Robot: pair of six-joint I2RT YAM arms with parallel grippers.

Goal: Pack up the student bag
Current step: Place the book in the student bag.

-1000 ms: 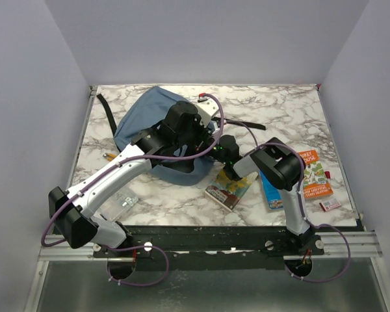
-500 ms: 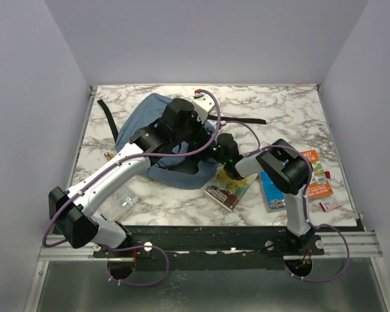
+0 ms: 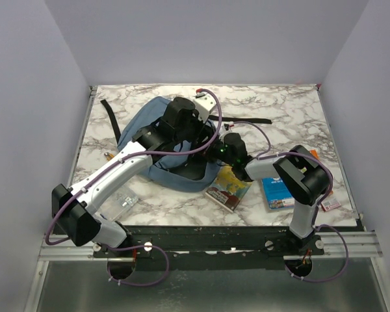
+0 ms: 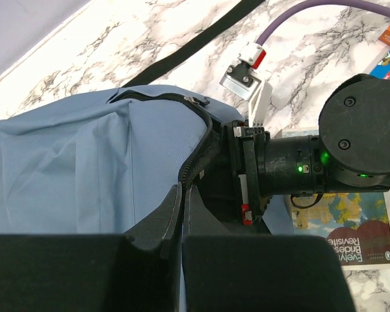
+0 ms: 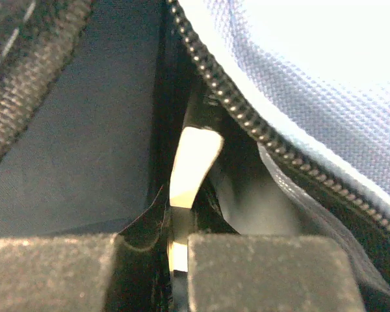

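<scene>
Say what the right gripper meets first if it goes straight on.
Probably the dark inner lining of the student bag: the right gripper points into its open zip mouth. Depth is unclear.

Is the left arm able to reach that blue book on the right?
Probably not as things stand: the left pincer is shut on the bag at its zip edge, and the right arm lies between it and the blue book.

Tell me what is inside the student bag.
Inside the student bag, the right gripper meets dark lining and a pale strip between its fingers. Fabric covers anything deeper.
</scene>
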